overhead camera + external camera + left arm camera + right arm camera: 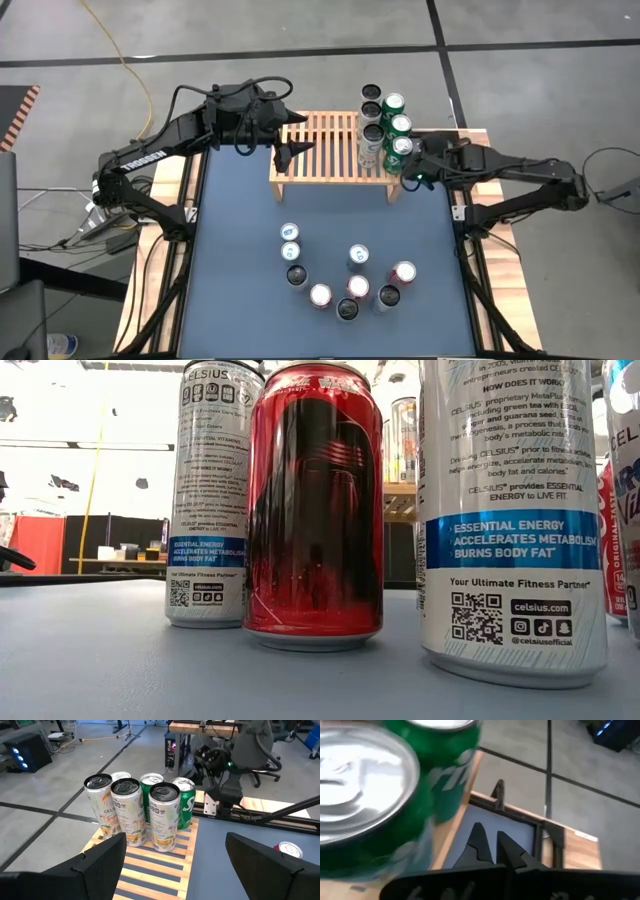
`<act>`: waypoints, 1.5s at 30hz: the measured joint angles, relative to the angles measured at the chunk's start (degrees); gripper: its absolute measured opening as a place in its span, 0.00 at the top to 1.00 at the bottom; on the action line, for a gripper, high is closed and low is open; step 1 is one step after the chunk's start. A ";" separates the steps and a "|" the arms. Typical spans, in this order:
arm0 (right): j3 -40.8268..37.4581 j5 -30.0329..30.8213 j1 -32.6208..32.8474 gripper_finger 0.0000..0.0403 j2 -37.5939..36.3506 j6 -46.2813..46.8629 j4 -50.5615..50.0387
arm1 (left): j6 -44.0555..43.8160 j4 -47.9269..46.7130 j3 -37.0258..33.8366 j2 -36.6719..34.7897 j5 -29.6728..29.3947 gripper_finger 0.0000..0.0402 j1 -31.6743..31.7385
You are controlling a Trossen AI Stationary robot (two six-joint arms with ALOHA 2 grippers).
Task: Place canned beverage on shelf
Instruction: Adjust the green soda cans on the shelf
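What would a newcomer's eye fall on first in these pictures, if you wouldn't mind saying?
Probably the six cans bunched at the right end of the slatted wooden shelf, three of them green. Next, the loose cluster of cans standing on the dark table nearer the front. The left gripper hangs open over the shelf.
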 joint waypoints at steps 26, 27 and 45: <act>-0.77 -3.35 -8.53 1.00 0.04 -16.97 17.05 | -0.15 0.02 0.00 0.00 -0.01 0.19 0.00; -0.66 -2.64 -8.76 1.00 -0.02 -17.76 17.04 | -0.15 0.02 0.00 0.00 0.00 0.19 0.00; -0.58 -13.27 -16.71 1.00 -2.98 -28.08 30.09 | -1.61 0.20 0.00 0.00 -0.02 0.19 0.00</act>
